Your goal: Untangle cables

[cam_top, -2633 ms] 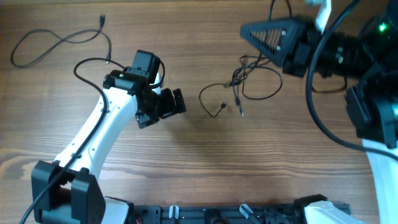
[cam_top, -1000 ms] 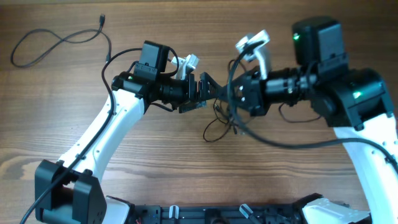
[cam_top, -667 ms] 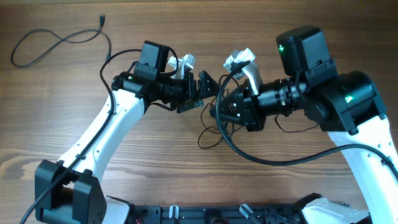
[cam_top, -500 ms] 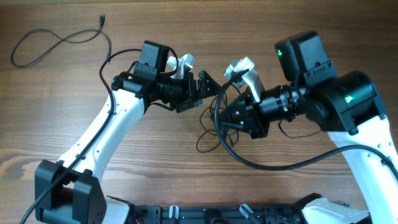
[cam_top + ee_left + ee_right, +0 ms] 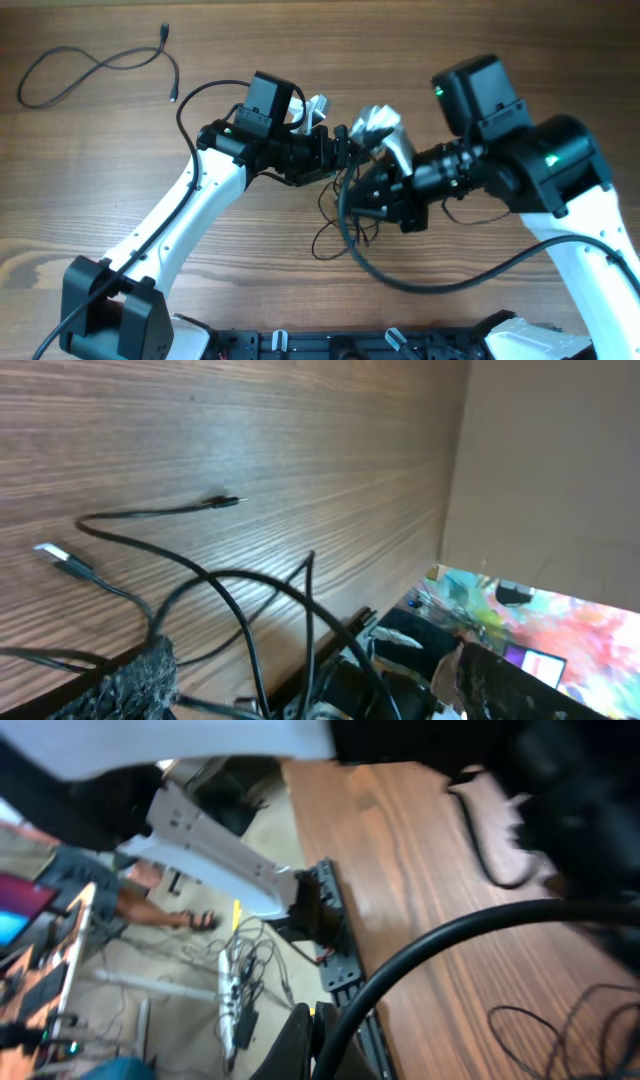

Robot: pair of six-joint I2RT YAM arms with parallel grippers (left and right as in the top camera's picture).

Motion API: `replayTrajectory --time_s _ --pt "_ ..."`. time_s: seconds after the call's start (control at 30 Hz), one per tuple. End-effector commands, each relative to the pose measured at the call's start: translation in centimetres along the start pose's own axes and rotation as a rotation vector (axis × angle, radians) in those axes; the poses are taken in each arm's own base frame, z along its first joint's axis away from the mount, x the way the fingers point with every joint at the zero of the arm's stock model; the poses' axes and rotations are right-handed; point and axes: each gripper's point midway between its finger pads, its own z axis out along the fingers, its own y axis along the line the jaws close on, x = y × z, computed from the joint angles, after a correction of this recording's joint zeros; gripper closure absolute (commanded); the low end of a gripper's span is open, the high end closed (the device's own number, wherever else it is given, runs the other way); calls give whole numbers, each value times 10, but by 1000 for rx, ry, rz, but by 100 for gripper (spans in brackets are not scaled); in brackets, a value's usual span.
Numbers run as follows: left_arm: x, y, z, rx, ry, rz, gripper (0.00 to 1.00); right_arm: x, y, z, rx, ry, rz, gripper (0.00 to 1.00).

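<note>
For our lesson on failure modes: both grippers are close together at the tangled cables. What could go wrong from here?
1. The left gripper stands open around several strands of the cables; closing could pinch more than one and tighten the tangle.
2. The right gripper, shut on them, is near it; fingers might collide.
3. The right arm's thick cable loops beside the tangle and could snag.

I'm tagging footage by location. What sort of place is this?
Likely a robotics lab or workshop: a left arm and right arm work at a wooden table, and beside it a power strip with loose cords lies on the floor near someone's sandalled foot.
</note>
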Motion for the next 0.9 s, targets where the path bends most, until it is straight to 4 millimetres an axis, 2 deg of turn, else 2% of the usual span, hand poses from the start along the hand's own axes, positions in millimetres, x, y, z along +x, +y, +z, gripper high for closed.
replayTrajectory --time_s 0.0,0.13,0.23,0.4,0.43,0.57,0.7,0.87 --pt "-3 2 -2 -21 -24 6 7 -3 18 13 -69 16 -78 96" --pt "0 3 -1 -27 -14 0 9 -6 23 18 -79 16 -120 96" --pt "3 5 -1 -34 -4 -1 21 -7 23 19 -79 13 -126 96" --pt "5 7 -1 -40 4 7 33 -7 23 19 -79 13 -126 96" --pt "6 7 -1 -42 7 4 43 -7 22 19 -74 14 -126 96" --pt "10 10 -1 -53 21 -13 64 -6 13 19 -22 23 -107 96" --pt "11 11 -1 -57 27 -19 96 -11 2 19 41 13 -49 96" --pt "9 14 -2 -72 15 -22 96 -14 -1 19 59 3 -36 96"
